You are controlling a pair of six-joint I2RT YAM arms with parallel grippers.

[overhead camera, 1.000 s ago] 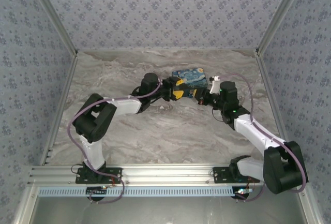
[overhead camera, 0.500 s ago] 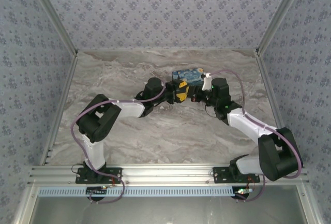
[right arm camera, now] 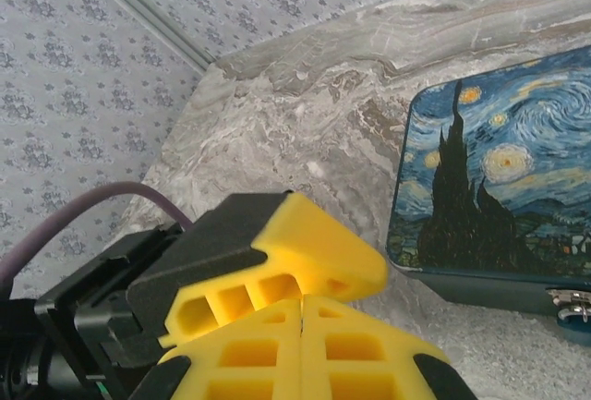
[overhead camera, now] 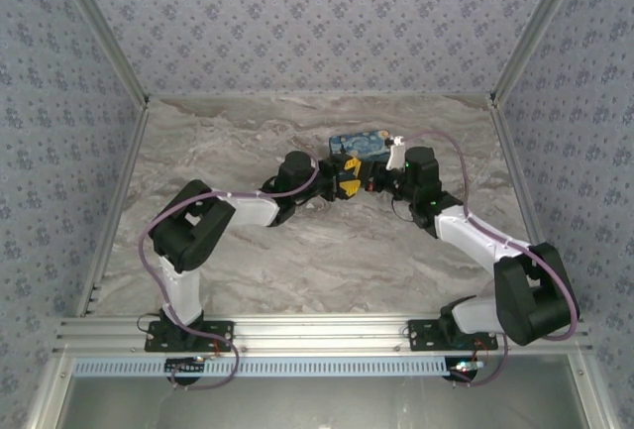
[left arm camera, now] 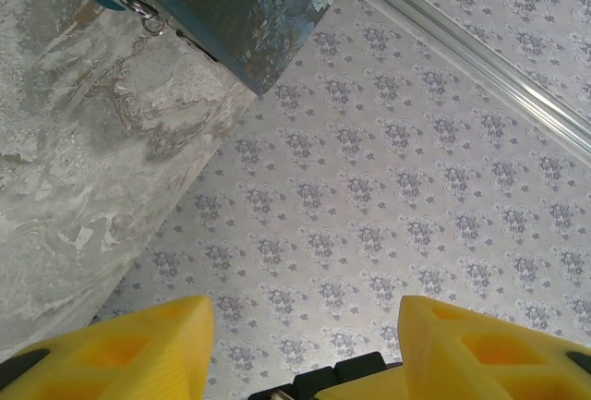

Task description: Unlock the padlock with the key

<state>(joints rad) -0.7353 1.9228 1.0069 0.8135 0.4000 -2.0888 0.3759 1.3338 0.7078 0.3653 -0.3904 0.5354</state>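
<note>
The box [overhead camera: 358,142] lies on the table [overhead camera: 297,251] toward its far side, a little right of the middle. My left gripper [overhead camera: 348,176] reaches in from the left and my right gripper [right arm camera: 314,296] from the right. They meet just in front of the box (touching or not, I cannot tell). The padlock [right arm camera: 574,328] sits at the box's front wall, just below the latch [right arm camera: 568,298].

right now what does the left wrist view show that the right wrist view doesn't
Left wrist view: the left gripper with fingers apart, part of the right gripper showing between them, and the box seen from a dark side, a small metal ring by its edge. Right wrist view: the right gripper with fingers pressed shut, and the box's painted lid. Both: the box, the marble table, the patterned wall.
</note>
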